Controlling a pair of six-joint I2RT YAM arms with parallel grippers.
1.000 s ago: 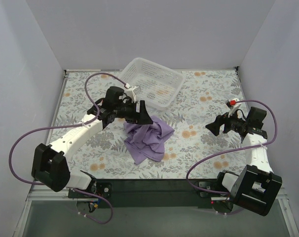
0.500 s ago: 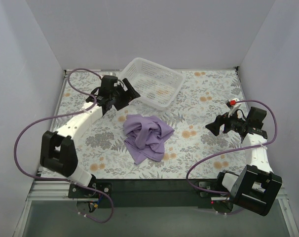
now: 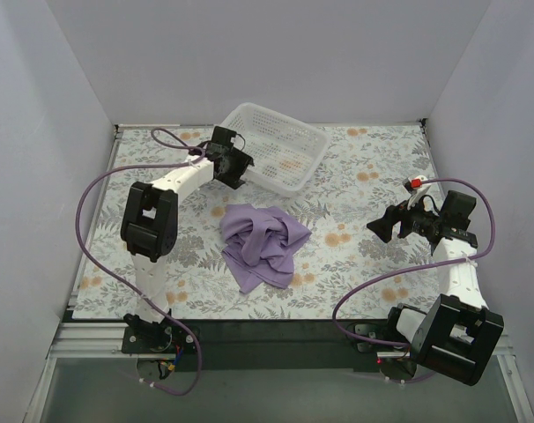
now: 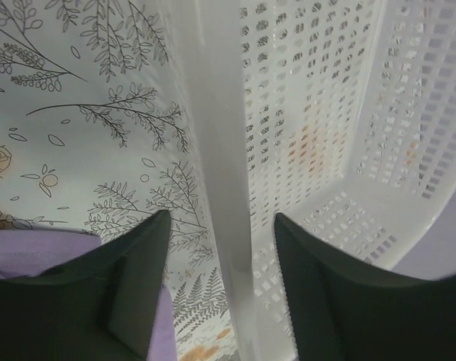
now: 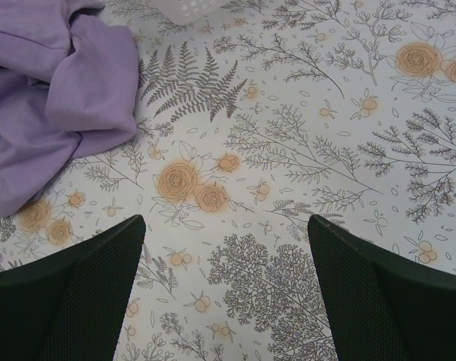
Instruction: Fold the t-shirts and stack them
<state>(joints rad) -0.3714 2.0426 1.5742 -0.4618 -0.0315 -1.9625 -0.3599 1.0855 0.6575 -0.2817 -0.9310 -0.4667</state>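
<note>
The lavender t-shirt (image 3: 263,242) lies crumpled in a heap on the floral cover, in front of the white basket (image 3: 285,119); nothing holds it. My left gripper (image 3: 234,167) is at the basket's near-left corner. In the left wrist view its jaws (image 4: 222,218) stand open astride the basket's rim (image 4: 224,150), one finger outside and one inside, with a gap on each side. My right gripper (image 3: 379,227) hovers open over the bare cover, right of the shirt. The right wrist view shows the shirt's edge (image 5: 55,98) at upper left, well away from that gripper (image 5: 226,222).
The perforated white basket sits tilted at the back centre, with nothing showing inside it. Grey walls close in the table on three sides. Purple cables (image 3: 91,203) loop from both arms. The floral table cover (image 3: 355,176) spreads under everything.
My left gripper has left the shirt's far edge, swung back and left, then come onto the basket's near-left rim. The shirt and the right arm have stayed put.
</note>
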